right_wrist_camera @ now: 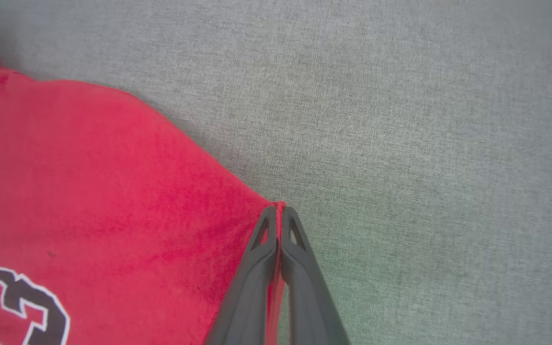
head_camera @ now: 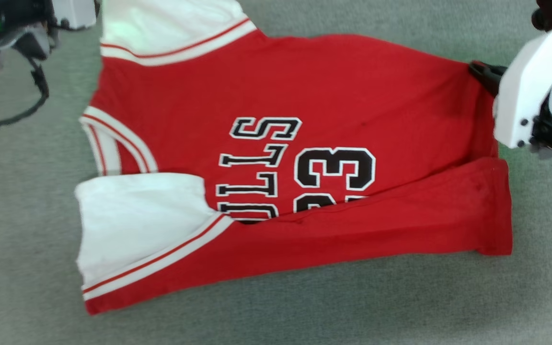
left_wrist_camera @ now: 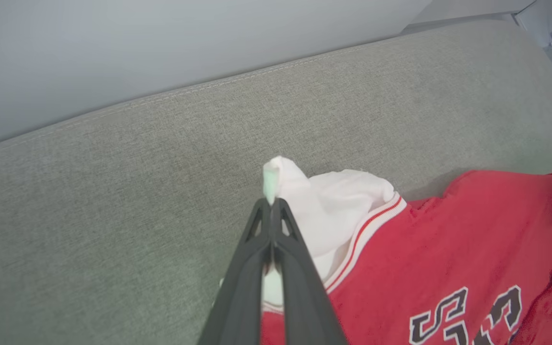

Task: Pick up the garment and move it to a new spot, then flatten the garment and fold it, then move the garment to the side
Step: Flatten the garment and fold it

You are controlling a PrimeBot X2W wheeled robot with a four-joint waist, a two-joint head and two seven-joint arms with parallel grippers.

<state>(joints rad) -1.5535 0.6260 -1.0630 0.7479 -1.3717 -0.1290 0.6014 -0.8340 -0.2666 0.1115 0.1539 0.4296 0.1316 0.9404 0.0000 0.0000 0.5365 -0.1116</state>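
Dark-fingered left gripper (left_wrist_camera: pixel 272 203) is pinched tight on a white fold of the bright red soft-fabric sports garment (head_camera: pixel 304 86), the right gripper (right_wrist_camera: pixel 280 211) likewise on its red corner. It lies spread on a grey woven cushion surface (head_camera: pixel 400 297) backed by a pale grey wall (left_wrist_camera: pixel 161 48). Its black white-edged lettering (head_camera: pixel 312 167) reads "ULLS" and "23", partly hidden under a folded-over red flap (head_camera: pixel 400 225).

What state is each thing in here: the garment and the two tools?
garment, spread on the grey cushion, near edge folded up over the print, both white sleeves showing.
left tool, shut on a white corner of the garment.
right tool, shut on a red corner of the garment.
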